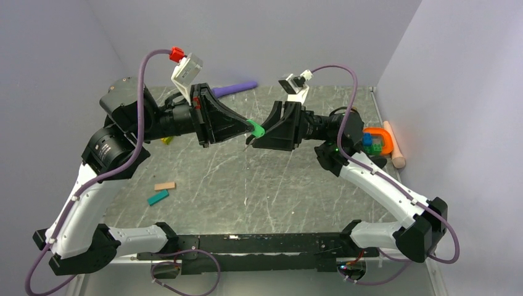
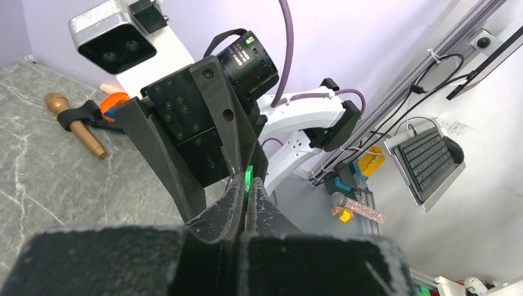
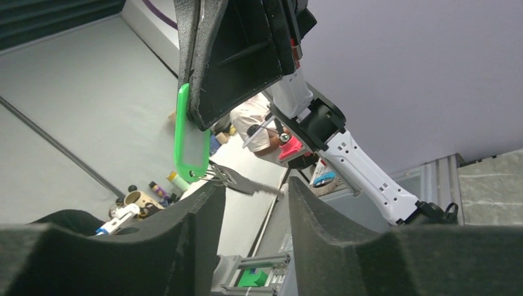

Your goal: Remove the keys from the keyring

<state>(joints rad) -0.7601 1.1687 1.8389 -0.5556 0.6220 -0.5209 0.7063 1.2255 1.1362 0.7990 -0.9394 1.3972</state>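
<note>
The left claw (image 1: pixel 247 127) is clamped shut on the keys (image 1: pixel 256 130), pinching the bright-green tag by its upper end, high above the worktop (image 1: pixel 259 185) and toward 12 o'clock from its middle. In the right wrist view the tag hangs from that claw with a metal ring and one key at its lower end. The right claw (image 1: pixel 251 143) faces it from 3 o'clock, its jaws apart, with the key's blade lying across the gap between them; I cannot tell whether it touches either finger.

At 3 o'clock on the worktop, an orange curved holder (image 1: pixel 383 139) cradles a blue block (image 1: pixel 367 140) and a green block (image 1: pixel 372 148). A tan block (image 1: pixel 164 185) and a teal block (image 1: pixel 158 197) lie at 8 o'clock.
</note>
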